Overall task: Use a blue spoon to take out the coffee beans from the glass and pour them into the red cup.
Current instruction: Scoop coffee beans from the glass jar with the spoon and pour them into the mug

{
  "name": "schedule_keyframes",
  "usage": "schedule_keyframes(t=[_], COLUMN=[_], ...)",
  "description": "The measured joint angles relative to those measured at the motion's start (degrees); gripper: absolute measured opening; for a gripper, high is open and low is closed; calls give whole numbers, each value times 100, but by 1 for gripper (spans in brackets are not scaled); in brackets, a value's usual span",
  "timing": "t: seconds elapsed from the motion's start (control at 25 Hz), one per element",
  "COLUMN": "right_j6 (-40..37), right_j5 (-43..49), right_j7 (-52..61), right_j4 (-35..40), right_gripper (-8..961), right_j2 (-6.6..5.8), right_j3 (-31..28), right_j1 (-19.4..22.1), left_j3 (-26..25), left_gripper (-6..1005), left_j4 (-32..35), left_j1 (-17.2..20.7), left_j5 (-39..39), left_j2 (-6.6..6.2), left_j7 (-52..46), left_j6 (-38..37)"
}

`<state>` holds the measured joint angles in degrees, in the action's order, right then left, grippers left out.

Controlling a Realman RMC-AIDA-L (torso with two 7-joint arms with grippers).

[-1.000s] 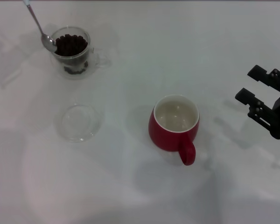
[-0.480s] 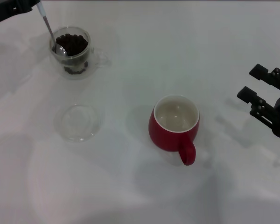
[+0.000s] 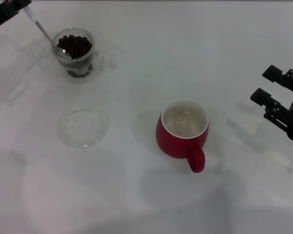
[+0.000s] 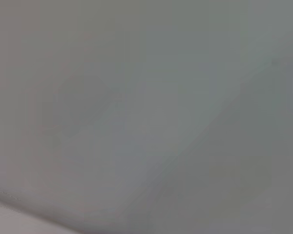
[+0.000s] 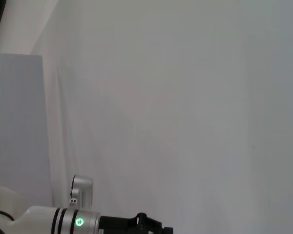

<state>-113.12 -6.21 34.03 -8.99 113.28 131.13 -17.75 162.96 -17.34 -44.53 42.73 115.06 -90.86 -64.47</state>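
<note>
The glass (image 3: 74,52) stands at the far left, full of dark coffee beans (image 3: 74,45). The blue spoon (image 3: 43,30) slants down into it, its pale handle end high at the far left and its metal bowl at the left edge of the bean heap. My left gripper (image 3: 10,11) shows only as a dark part at the top left corner, shut on the spoon's handle. The red cup (image 3: 182,130) stands near the middle with a white, empty inside and its handle toward me. My right gripper (image 3: 268,87) hovers open and empty at the right edge.
A flat clear glass saucer (image 3: 83,127) lies on the white table (image 3: 136,73) between the glass and me. The left wrist view shows only blank grey. The right wrist view shows the white surface and a white arm segment with a green light (image 5: 63,220).
The spoon's bowl went from the glass's outer left rim into the beans. The left gripper came into view at the top left, then shifted left, tilting the spoon flatter. The right gripper barely moved.
</note>
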Motion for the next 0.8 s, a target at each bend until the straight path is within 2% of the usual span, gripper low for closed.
schedule_keyframes(t=[0.08,0.56,0.8], right_j6=[-7,-166,-219], right_j5=[-3,-12,-12], right_j7=[-1,-41,-18], right_j4=[10,7,-38], right_gripper=[581,580,580], right_j2=[-5,-12,-35], right_j3=[0,0,0], right_j1=[-1,36,52], left_j3=[0,-12,-26], left_gripper=[130,129,130], left_j4=[32,288,360], left_j1=[96,325,565], left_j5=[4,-15,460], left_j2=[0,63,82], left_j7=[-467,-936,-1288], left_j6=[80,169,120])
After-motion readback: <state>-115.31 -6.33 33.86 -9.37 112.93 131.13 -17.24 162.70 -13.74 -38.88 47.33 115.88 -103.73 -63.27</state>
